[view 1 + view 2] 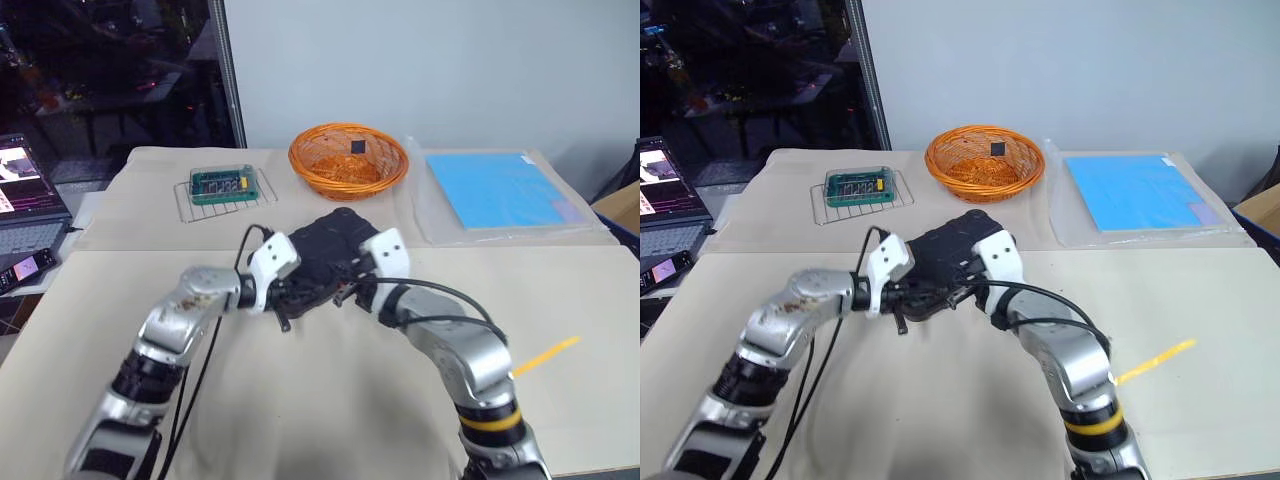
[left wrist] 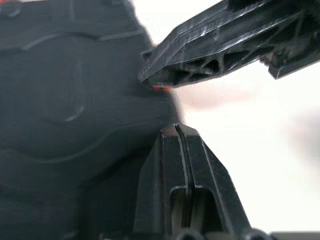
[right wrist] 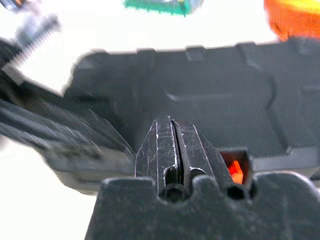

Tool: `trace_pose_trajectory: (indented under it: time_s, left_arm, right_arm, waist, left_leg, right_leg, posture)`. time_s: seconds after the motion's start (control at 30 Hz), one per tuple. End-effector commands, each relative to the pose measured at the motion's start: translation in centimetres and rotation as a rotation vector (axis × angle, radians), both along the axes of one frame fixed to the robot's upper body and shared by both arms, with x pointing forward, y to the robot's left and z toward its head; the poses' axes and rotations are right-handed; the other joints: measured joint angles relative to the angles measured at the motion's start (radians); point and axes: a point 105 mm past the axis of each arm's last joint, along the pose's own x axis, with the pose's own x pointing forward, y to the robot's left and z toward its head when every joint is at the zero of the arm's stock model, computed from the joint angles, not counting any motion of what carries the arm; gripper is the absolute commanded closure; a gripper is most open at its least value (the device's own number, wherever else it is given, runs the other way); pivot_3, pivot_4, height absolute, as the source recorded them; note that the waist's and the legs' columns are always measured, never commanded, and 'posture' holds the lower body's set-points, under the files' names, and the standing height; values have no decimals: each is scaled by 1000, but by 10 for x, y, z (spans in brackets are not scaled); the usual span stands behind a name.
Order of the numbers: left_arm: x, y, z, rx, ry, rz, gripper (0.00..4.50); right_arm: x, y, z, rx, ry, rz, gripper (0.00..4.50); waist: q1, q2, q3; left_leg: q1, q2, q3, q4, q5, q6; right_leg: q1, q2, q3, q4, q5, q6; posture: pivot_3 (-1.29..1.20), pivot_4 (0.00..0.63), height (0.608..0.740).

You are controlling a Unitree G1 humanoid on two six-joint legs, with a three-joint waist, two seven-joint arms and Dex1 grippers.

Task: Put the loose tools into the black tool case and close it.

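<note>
Black tool case [image 1: 330, 245] sits shut on the beige table [image 1: 300, 400], both grippers' fingers [image 3: 170, 145] pressed together beside it.

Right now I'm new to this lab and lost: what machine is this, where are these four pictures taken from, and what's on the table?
It is a two-armed humanoid robot. Two pictures look down from its head; the two close-ups come from cameras on its wrists. Both hands, the left hand and right hand, are shut and meet at the closed black tool case on the table; whether they grip it is unclear. Behind lie an orange basket, a small green box on a wire rack and a blue sheet.
</note>
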Motion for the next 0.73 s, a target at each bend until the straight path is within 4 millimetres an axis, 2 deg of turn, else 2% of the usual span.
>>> trace_pose_trajectory:
  time_s: [0.03, 0.1, 0.2, 0.3, 0.33, 0.4, 0.47, 0.57, 0.6, 0.73]
  left_arm:
    - [-6, 12, 36, -160, -45, 37, 3969]
    - [-17, 22, 40, -182, -47, 39, 3411]
    - [-31, 36, 46, -205, -48, 56, 2281]
    - [-41, 46, 46, -200, -45, 77, 1094]
    - [-47, 53, 45, -201, -38, 94, 679]
    - [-61, 71, 39, -176, -27, 147, 52]
    - [-70, 83, 30, -127, -27, 186, 52]
    - [-74, 95, 19, -75, -30, 244, 52]
    - [-77, 100, 16, -67, -25, 256, 52]
    - [-81, 105, 10, -70, -10, 252, 52]
  right_arm:
    - [-33, -34, 21, -45, -121, 36, 3662]
    - [-55, -51, 15, -101, -88, 100, 3031]
    - [-77, -76, 7, -191, -33, 155, 1930]
    - [-88, -97, 1, -230, 7, 164, 888]
    - [-93, -105, -2, -244, 24, 157, 557]
    - [-101, -123, -7, -277, 40, 128, 14]
    - [-103, -134, -8, -298, 39, 101, 14]
    - [-102, -151, -9, -314, 33, 63, 14]
    - [-103, -155, -10, -327, 29, 58, 14]
    - [-100, -165, -10, -355, 12, 50, 14]
  waist:
    - [4, -1, 0]
    - [4, -1, 1]
    - [1, -1, 1]
    - [0, -2, 2]
    - [1, -2, 2]
    - [1, -2, 2]
    - [0, -2, 2]
    - [8, -2, 3]
    - [12, -2, 3]
    - [21, -2, 3]
  left_leg:
    - [-6, 0, -1, 1, 0, 0]
    - [-12, 0, 0, 4, 3, -5]
    - [-10, 0, 0, 2, 0, 0]
    - [-7, 0, 0, 2, 0, 1]
    - [-7, 0, 0, 2, 0, 0]
    - [-6, 1, 0, 3, 0, 0]
    - [-3, 1, 1, 2, 0, 0]
    - [-1, 1, 1, 2, 0, -1]
    - [-1, 1, 1, 3, -3, -6]
    - [-1, 1, 0, 2, -5, -9]
  right_leg:
    - [-5, 0, -1, 0, 0, 0]
    - [-11, 0, -1, 1, 1, 0]
    - [-10, 2, 0, 1, 0, 0]
    - [-8, 2, 0, 0, -1, 1]
    - [-8, 2, 0, 0, -3, 5]
    - [-7, 2, 0, 1, -6, 1]
    - [-5, 2, 2, 0, -7, 0]
    - [-3, 1, 2, 0, -7, 0]
    - [-2, 1, 2, 0, -7, 0]
    - [-2, 0, 2, -1, -7, 0]
  posture:
    - [0, 150, 740]
    - [0, 150, 740]
    - [0, 150, 740]
    - [0, 150, 740]
    - [0, 150, 740]
    - [0, 150, 740]
    - [0, 150, 740]
    - [0, 150, 740]
    - [0, 150, 740]
    - [0, 150, 740]
